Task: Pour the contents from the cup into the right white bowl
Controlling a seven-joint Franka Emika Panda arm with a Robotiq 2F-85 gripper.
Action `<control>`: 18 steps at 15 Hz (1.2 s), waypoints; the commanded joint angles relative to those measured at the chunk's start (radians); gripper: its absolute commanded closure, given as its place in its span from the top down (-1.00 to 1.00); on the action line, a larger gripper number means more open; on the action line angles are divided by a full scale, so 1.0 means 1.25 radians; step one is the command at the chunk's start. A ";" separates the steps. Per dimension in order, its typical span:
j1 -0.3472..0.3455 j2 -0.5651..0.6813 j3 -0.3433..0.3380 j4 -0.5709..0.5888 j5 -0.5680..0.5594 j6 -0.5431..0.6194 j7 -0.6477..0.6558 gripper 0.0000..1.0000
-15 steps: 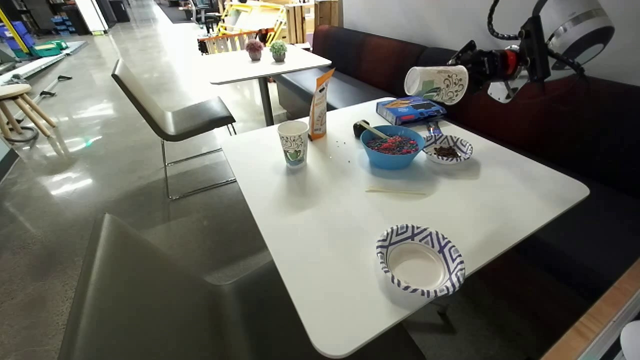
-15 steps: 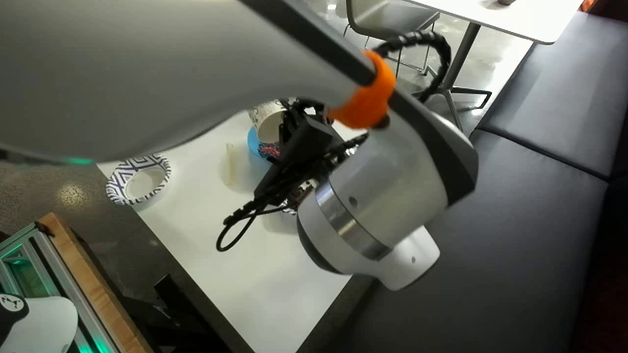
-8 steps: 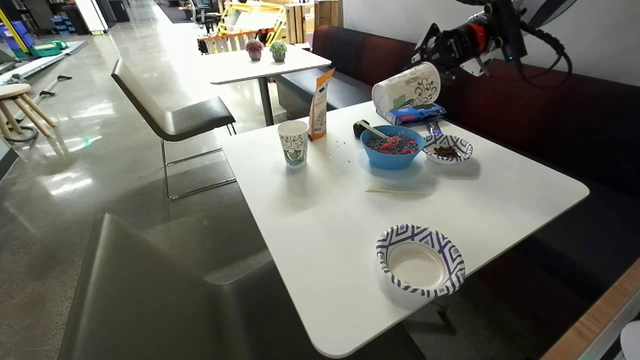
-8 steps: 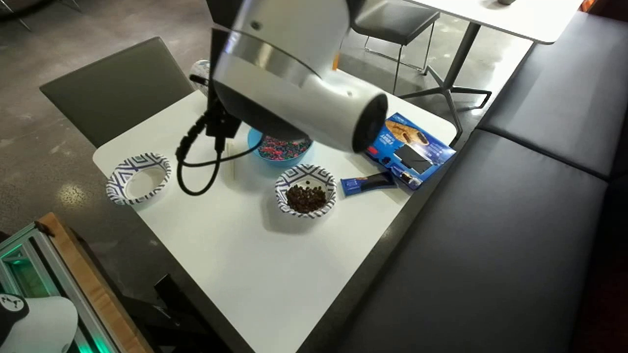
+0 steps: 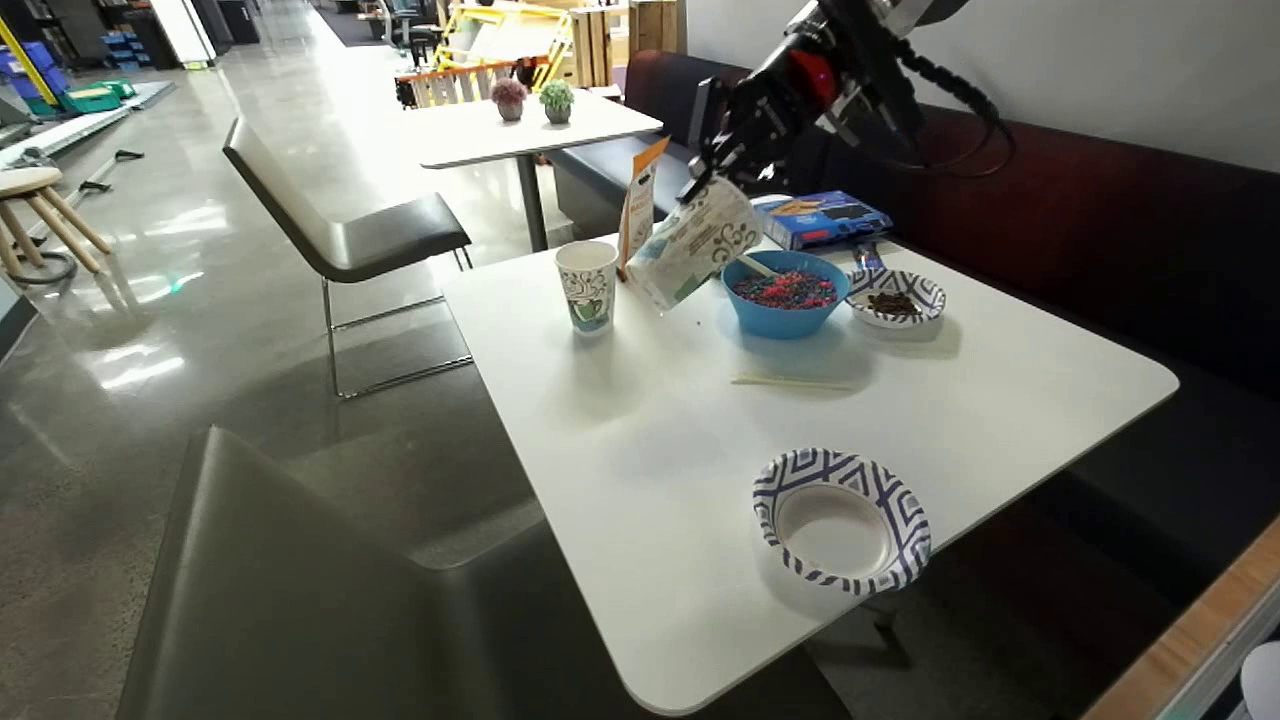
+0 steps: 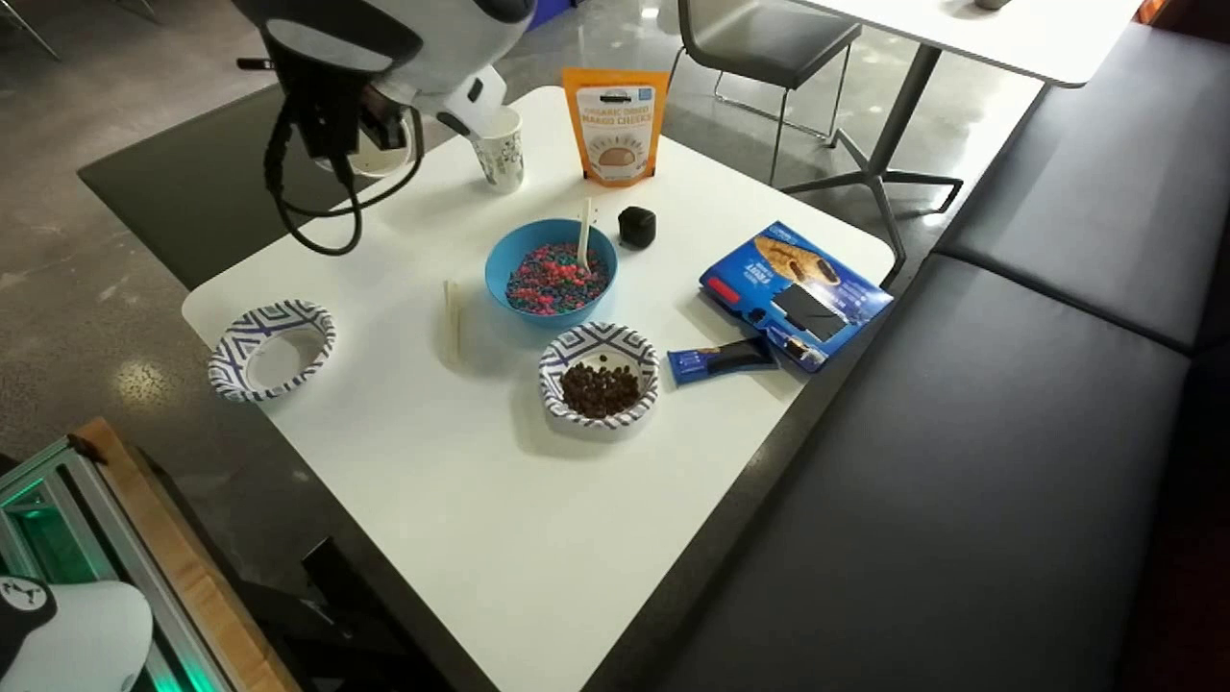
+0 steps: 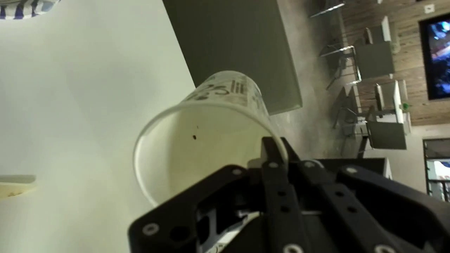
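Pouring seemingly done, the gripper (image 7: 280, 144) pinched the tilted cup (image 5: 697, 242); standing it upright on the table (image 5: 650, 460) seemed due next.

Cup (image 5: 697, 243) aloft, tilted — right white bowl (image 6: 601, 337) holding dark bits (image 6: 600, 391).

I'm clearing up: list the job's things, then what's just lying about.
Job: black gripper; gripped white paper cup; round patterned white bowl holding brown bits.

Lying about: upright white paper cup; other patterned white bowl; round blue bowl; orange pouch; flat blue box; narrow blue packet.
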 commanded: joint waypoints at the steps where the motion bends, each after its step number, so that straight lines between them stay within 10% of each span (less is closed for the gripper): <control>1: 0.039 -0.007 0.046 -0.010 -0.100 0.097 -0.010 -0.98; 8: 0.027 0.001 0.057 -0.001 -0.087 0.088 -0.004 -0.98; 18: 0.120 0.087 0.119 0.237 -0.618 0.147 0.256 -0.98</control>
